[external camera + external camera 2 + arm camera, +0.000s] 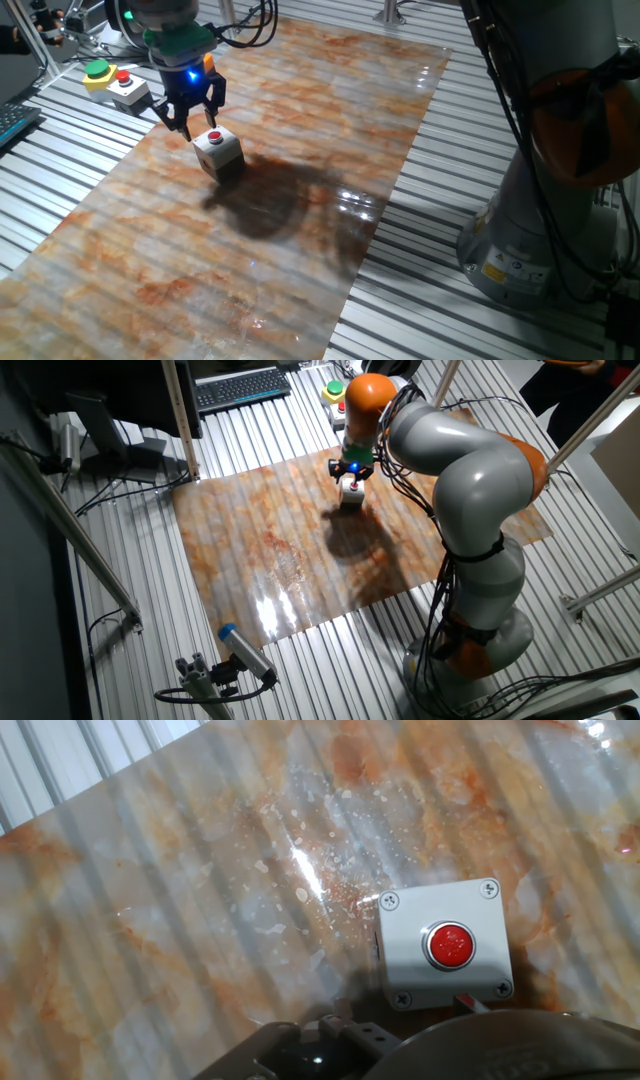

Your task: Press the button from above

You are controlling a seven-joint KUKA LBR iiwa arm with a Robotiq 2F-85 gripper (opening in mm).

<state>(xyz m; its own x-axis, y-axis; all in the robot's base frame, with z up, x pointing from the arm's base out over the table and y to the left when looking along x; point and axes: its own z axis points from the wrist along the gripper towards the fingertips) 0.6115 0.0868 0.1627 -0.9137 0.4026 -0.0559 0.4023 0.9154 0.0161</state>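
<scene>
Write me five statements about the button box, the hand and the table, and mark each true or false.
1. The button on the grey-white box is red. True.
2. The hand is pressing down on the button. False: it hangs beside and slightly above the box, with the button uncovered in the hand view.
3. The box stands on the marbled mat. True.
4. The box lies tipped on its side. False: it stands upright, button facing up.
5. A yellow box with a green button sits off the mat, on the slatted table. True.
</scene>
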